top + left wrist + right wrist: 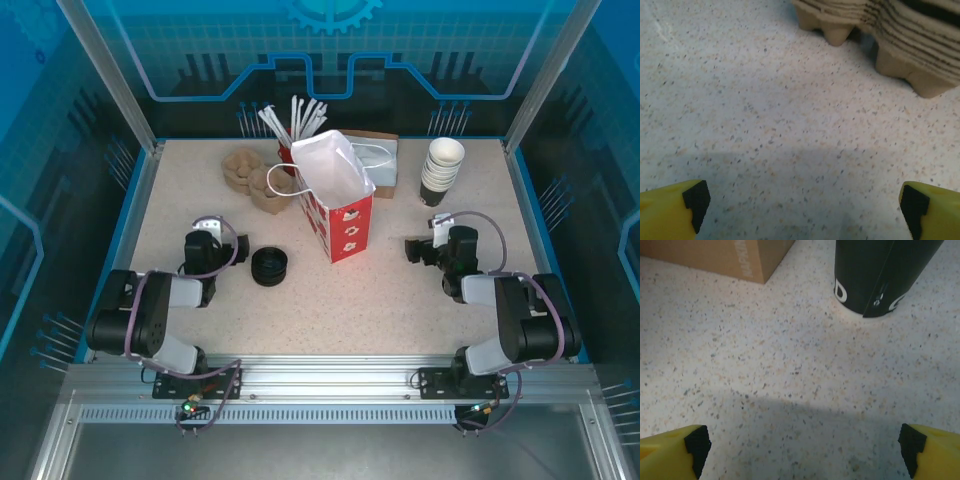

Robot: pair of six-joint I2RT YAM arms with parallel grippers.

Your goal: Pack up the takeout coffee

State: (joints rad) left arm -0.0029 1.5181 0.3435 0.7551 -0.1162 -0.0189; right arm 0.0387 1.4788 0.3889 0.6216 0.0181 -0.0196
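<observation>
The takeout coffee is out of view. My left gripper (205, 230) rests low over the table at the left, open, its yellow fingertips (695, 200) wide apart over bare speckled table. My right gripper (432, 238) sits at the right, also open, with nothing between its fingertips (696, 442). A red and white paper bag (338, 205) stands upright and open at the table's middle, between the two grippers.
A low black stack of lids (269, 266) lies just right of my left gripper. Brown pulp cup carriers (255, 175) (910, 45) sit ahead of it. A stack of lidless dark cups (441, 170) (880, 275) and a brown box (375, 150) (725, 255) stand ahead of my right gripper. White straws (295, 120) stand at the back.
</observation>
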